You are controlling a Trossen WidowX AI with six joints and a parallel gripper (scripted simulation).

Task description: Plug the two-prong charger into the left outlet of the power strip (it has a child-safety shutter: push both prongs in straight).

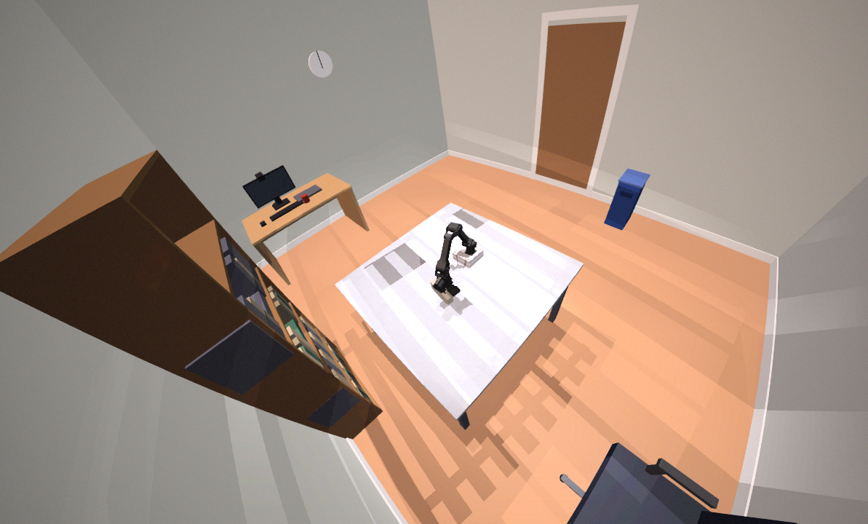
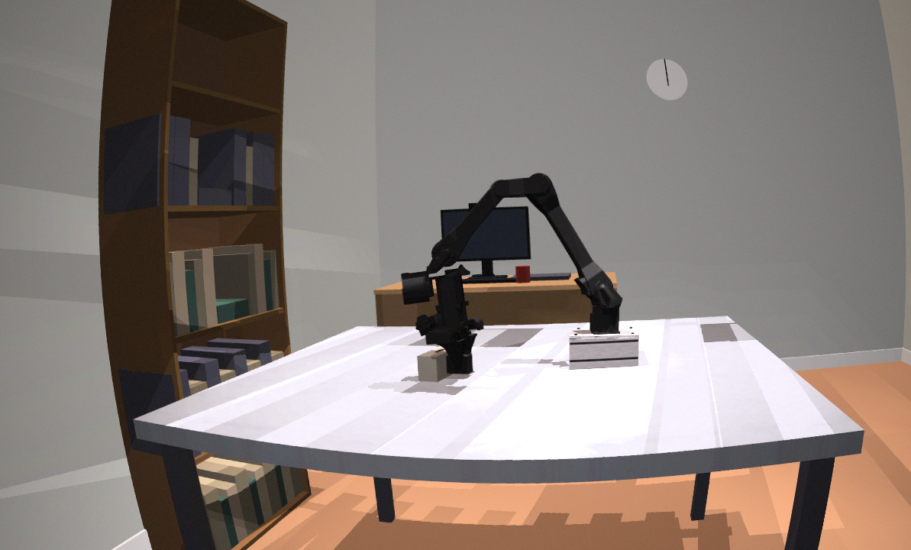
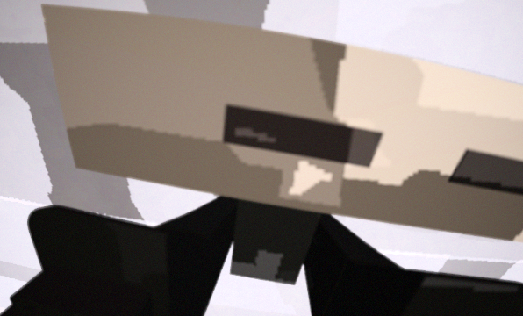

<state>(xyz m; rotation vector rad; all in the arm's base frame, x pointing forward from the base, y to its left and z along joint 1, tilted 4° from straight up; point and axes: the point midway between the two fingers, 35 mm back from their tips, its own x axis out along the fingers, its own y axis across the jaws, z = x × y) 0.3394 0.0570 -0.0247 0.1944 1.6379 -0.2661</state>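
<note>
The power strip (image 1: 447, 298) (image 2: 432, 367) (image 3: 147, 79) is a beige block on the white table (image 1: 482, 338) (image 2: 547, 444). In the wrist view it crosses the upper half, tilted down to the right and cut off at the right edge. It shows a left dark slot (image 3: 288, 133) and a right dark slot (image 3: 503, 173). My gripper (image 2: 460, 370) (image 3: 272, 199) is shut on the charger (image 3: 268, 241), a dark block whose far end meets the strip's near edge in the picture, below the left slot. The prongs are hidden, and I cannot tell whether charger and strip touch.
The arm's base stands on a white block (image 1: 468, 257) (image 2: 603, 351) on the same table. Beyond the table are a bookshelf (image 1: 98, 274) (image 2: 130, 273) and a desk (image 1: 332, 185) (image 2: 396, 290) with a monitor (image 1: 268, 187) (image 2: 513, 235).
</note>
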